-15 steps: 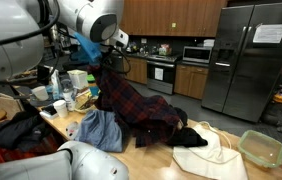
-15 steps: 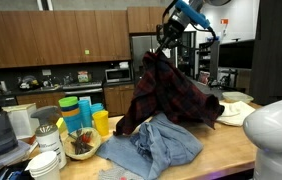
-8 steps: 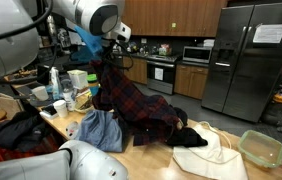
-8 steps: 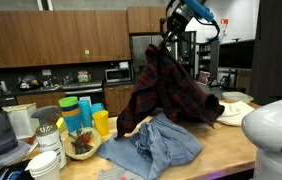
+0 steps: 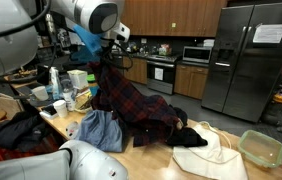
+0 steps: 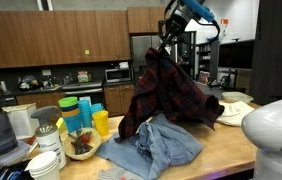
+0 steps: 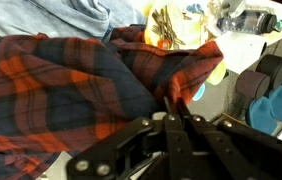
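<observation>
Wrist view shows the pincer (image 7: pixel 171 118) with its two dark fingers drawn close together, clenched on a fold of the red-and-navy plaid shirt (image 7: pixel 71 90), which fills most of that picture and hangs away from the fingertips. Past the shirt's edge lies a pale blue denim garment (image 7: pixel 71 15).

In both exterior views the pincer (image 5: pixel 109 55) (image 6: pixel 169 45) sits high above the counter (image 6: pixel 231 148), gripping the plaid shirt (image 5: pixel 126 100) (image 6: pixel 166 95) by its topmost part. The shirt drapes down from that grip in a tall, tent-like shape; its lower folds rest on the counter and partly on the blue denim garment (image 6: pixel 161 145) (image 5: pixel 99 130), which lies crumpled just in front of it.

In an exterior view a black garment (image 5: pixel 191 136) lies touching the shirt's lower edge, with a white cloth (image 5: pixel 209 155) just beside it and a clear container with a greenish rim (image 5: pixel 261 148) further along the counter. A dark heap of clothing (image 5: pixel 21 130) sits beside the counter. In an exterior view yellow cups (image 6: pixel 101 122) stand near the shirt, beside a bowl (image 6: pixel 81 145) of small items.
</observation>
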Action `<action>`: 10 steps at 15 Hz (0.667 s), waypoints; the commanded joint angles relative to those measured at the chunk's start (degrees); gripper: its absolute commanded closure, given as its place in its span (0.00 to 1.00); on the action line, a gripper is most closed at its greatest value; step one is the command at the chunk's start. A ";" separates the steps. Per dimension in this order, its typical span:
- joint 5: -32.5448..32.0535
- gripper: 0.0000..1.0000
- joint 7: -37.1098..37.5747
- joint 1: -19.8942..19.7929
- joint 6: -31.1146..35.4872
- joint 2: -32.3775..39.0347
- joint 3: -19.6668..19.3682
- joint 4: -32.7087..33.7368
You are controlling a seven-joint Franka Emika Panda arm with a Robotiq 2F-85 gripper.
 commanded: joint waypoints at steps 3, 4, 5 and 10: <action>-0.98 0.69 -1.13 1.83 -5.60 3.45 5.97 1.44; -1.79 0.65 -0.95 1.92 -6.03 4.06 7.62 1.50; -2.23 0.58 -1.04 2.32 -6.48 4.53 8.77 1.44; -3.55 0.24 -1.22 3.42 -6.14 6.35 11.56 0.68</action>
